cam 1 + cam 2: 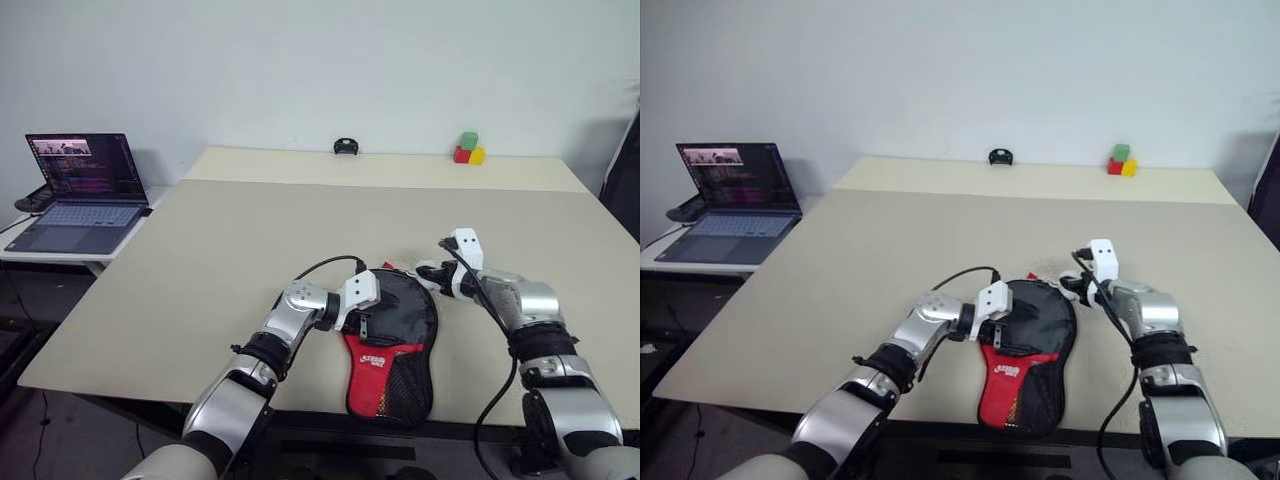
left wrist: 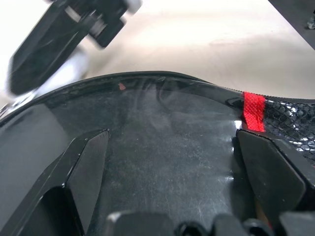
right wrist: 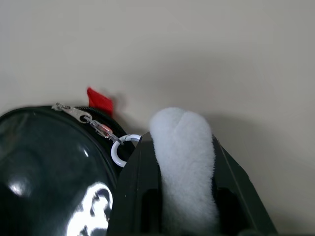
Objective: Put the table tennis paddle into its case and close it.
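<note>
The case [image 1: 400,320] lies flat near the table's front edge, round black end away from me, red panel and mesh end toward me. The table tennis paddle is hidden. My left gripper [image 1: 365,318] rests open on the case's round black face [image 2: 162,162], fingers spread wide. My right gripper [image 1: 425,272] sits at the case's far right rim, shut on a white fluffy charm [image 3: 182,142]. That charm hangs by a white ring [image 3: 120,150] from the zipper pull [image 3: 74,113]. A red tab [image 3: 101,100] sticks out beside the zipper.
The beige table [image 1: 250,230] stretches far ahead. A small black object [image 1: 346,147] and coloured blocks [image 1: 468,150] sit at its far edge. An open laptop [image 1: 85,190] stands on a side table at the left. The case's handle end reaches the front edge.
</note>
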